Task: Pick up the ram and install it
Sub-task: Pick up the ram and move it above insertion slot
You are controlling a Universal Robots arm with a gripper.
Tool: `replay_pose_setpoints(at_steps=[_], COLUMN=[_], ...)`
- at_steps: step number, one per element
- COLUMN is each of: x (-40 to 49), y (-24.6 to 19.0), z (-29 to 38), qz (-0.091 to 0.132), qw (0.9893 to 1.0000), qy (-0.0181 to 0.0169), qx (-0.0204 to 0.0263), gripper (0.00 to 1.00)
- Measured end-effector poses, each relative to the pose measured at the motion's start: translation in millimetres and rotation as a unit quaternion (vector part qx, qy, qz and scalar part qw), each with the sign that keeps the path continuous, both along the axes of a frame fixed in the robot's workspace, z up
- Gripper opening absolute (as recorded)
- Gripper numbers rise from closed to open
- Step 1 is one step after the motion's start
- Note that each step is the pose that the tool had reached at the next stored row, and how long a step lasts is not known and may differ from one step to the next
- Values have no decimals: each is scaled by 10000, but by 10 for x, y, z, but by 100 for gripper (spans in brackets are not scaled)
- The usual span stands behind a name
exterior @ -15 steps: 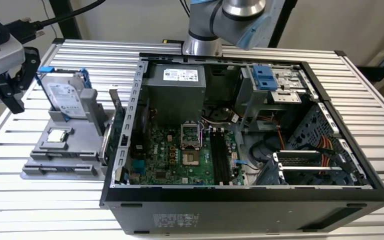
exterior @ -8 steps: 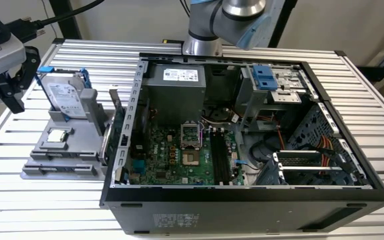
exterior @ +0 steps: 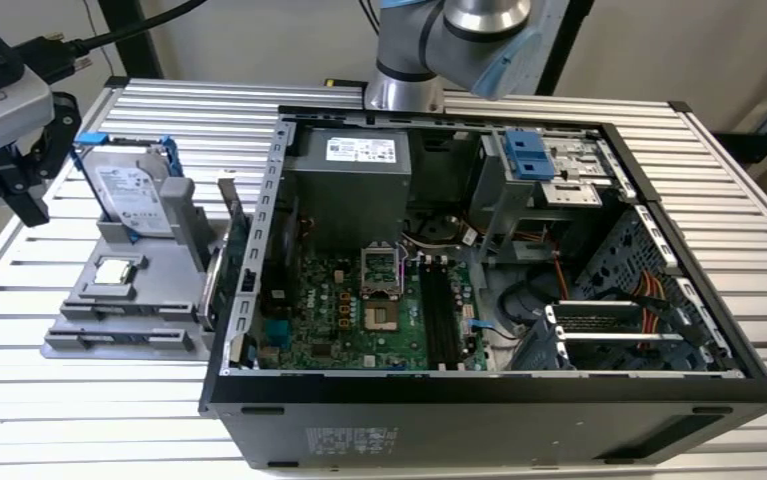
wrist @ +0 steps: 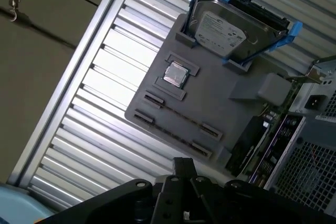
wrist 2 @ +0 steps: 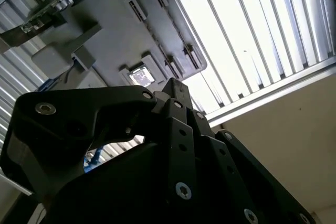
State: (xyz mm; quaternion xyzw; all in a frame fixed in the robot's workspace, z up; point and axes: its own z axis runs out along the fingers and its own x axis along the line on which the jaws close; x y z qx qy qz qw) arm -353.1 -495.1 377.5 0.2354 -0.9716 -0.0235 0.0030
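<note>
Ribbed aluminium slats make up the surface, and in the exterior view a wide strip of them lies bare along the left and lower-left of the frame, out to the surface's left edge. A grey holder sits left of centre, carrying a hard drive upright in a blue frame and 1 small silver CPU chip lying flat. The open computer case takes up the centre and right, its left wall close against the holder. The ram sits in the 2 long slotted supports at the holder's front; in the first wrist view it shows as thin dark strips below the CPU chip. The claw hangs at the upper left of the frame near the surface's edge, well apart from the ram. The claw is shut.
</note>
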Motion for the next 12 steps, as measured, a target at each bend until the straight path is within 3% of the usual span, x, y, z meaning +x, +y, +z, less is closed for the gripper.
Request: replay_pose_setpoints(at_steps=[5,12], x=[0,0], y=[3,12], z=[0,0], qz=[75,346], qw=[10000,9994], qy=[0,0], qx=[0,-1], gripper=[0,0])
